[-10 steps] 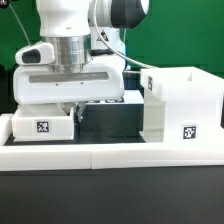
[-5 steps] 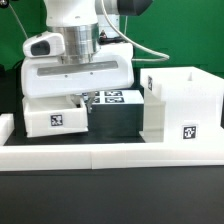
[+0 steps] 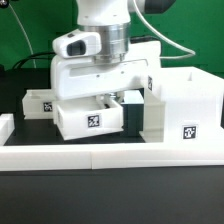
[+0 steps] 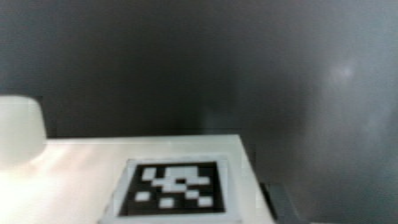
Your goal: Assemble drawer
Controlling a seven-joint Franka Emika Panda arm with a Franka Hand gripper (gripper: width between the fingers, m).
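Clamping one held tray in the single gripper, mid-worktop beside one tall box; second tray toward the rear edge.

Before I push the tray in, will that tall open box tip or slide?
The tall box looks like hollow, thin-walled plastic, so it is probably light and stiff. Resting on a broad flat base, it would likely slide before tipping.
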